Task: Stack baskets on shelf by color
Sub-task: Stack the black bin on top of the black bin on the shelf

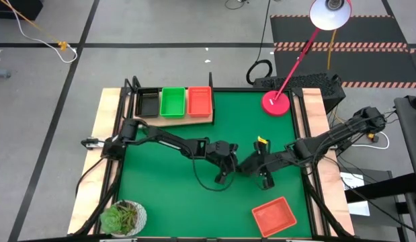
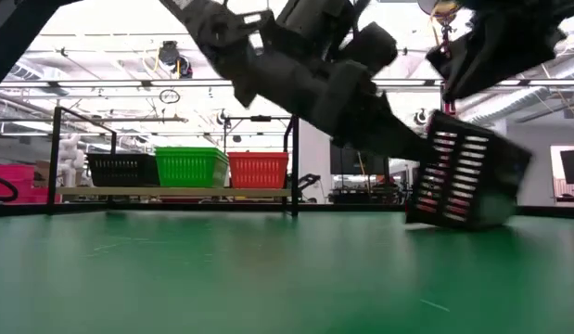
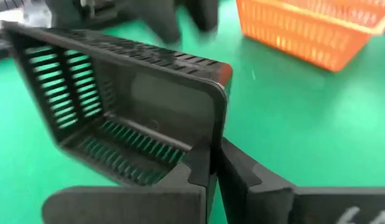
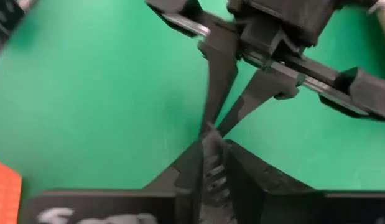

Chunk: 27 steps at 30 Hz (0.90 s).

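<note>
Low view: left arm's fingers pinch tilted black basket rim, mat around.

No words, labels, brand names or numbers can be read in any view; the white marks on the dark body of the right arm's tool, at the edge of its own wrist view, are too cut off and blurred to make out; the round thing hanging in the room beyond the tabletop is too small to read.
</note>
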Each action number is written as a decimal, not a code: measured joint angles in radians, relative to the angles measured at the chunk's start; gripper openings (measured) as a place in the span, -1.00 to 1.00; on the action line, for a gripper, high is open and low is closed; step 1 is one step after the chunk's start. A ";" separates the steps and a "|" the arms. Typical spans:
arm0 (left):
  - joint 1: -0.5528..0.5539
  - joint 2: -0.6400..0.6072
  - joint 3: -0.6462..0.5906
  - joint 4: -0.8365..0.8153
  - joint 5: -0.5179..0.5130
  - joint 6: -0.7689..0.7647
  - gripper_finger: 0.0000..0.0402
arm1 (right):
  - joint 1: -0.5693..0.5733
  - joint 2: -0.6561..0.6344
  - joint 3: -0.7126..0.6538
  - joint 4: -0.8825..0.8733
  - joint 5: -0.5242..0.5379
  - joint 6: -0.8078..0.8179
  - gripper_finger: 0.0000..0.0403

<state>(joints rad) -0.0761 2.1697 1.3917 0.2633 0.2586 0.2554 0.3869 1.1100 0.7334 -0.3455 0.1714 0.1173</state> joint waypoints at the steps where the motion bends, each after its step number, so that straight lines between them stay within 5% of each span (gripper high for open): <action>1: -0.001 -0.025 0.000 -0.054 -0.007 0.009 -0.93 | 0.011 -0.012 0.000 0.013 0.024 0.001 -0.68; 12: -0.112 -0.484 -0.001 -0.726 -0.320 0.020 -0.96 | 0.138 -0.146 0.001 0.043 0.409 -0.089 -0.46; 27: -0.171 -0.905 0.000 -1.229 -0.774 -0.071 -0.93 | 0.144 -0.133 -0.019 0.056 0.431 -0.053 -0.51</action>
<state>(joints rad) -0.2469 1.2648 1.3914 -0.9661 -0.5157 0.1848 0.5304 0.9766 0.7146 -0.2898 0.6029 0.0640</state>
